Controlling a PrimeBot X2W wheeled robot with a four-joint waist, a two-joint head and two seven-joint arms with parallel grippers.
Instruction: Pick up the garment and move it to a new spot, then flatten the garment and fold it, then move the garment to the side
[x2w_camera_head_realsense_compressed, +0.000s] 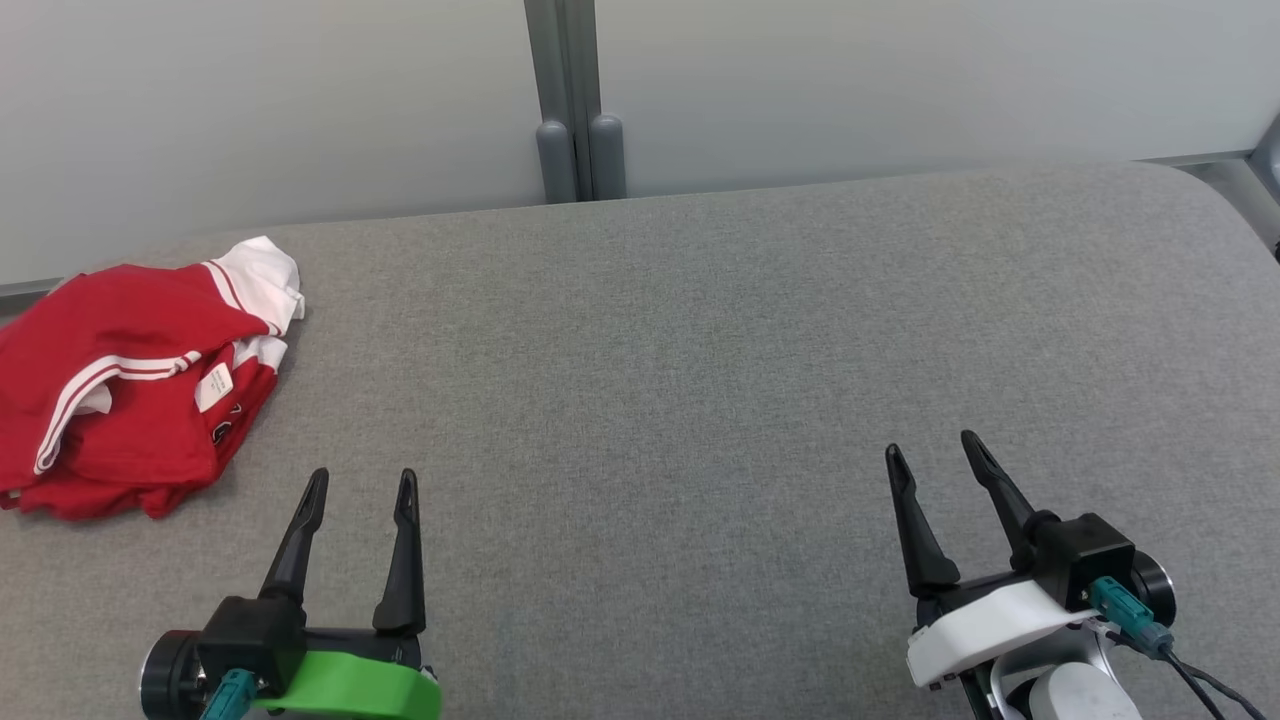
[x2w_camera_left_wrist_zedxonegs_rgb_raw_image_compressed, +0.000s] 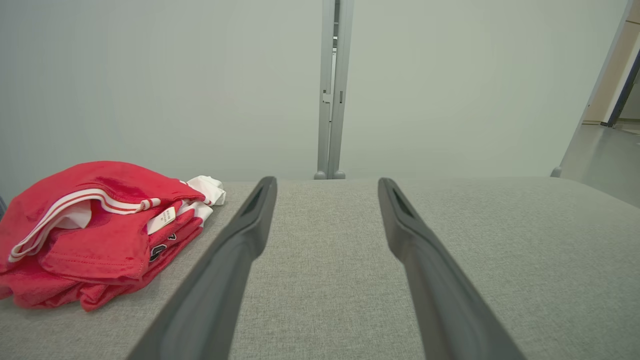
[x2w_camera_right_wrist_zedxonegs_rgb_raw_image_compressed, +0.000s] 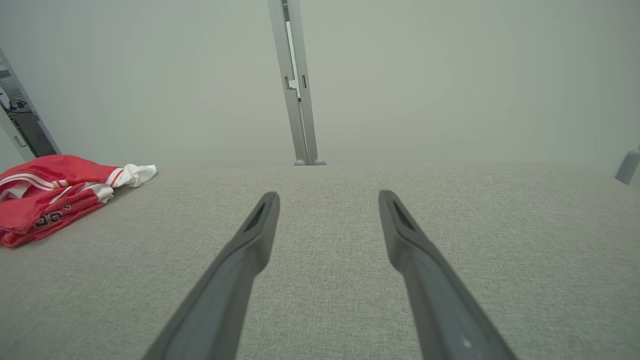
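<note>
Bunched red-and-white fabric garment (x2w_camera_head_realsense_compressed: 120, 400) lies on the grey fabric worktop (x2w_camera_head_realsense_compressed: 700, 350), one edge cut off, black lettering (x2w_camera_right_wrist_zedxonegs_rgb_raw_image_compressed: 52, 218) half-hidden in folds. Left hand (x2w_camera_head_realsense_compressed: 362, 482) near it, right hand (x2w_camera_head_realsense_compressed: 932, 447) well apart, both wide, empty.

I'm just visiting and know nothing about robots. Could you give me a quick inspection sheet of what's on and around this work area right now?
Surface: grey fabric-covered top, flat.
Job's things: red garment with white trim, bunched in a heap at the robot's far left, apart from both grippers.
Clutter: nothing seen.
Grippers: left gripper and right gripper both open, holding nothing.
Cables: black cable running from a teal plug at the right wrist.
Surroundings: pale wall panels joined by a grey post.
</note>
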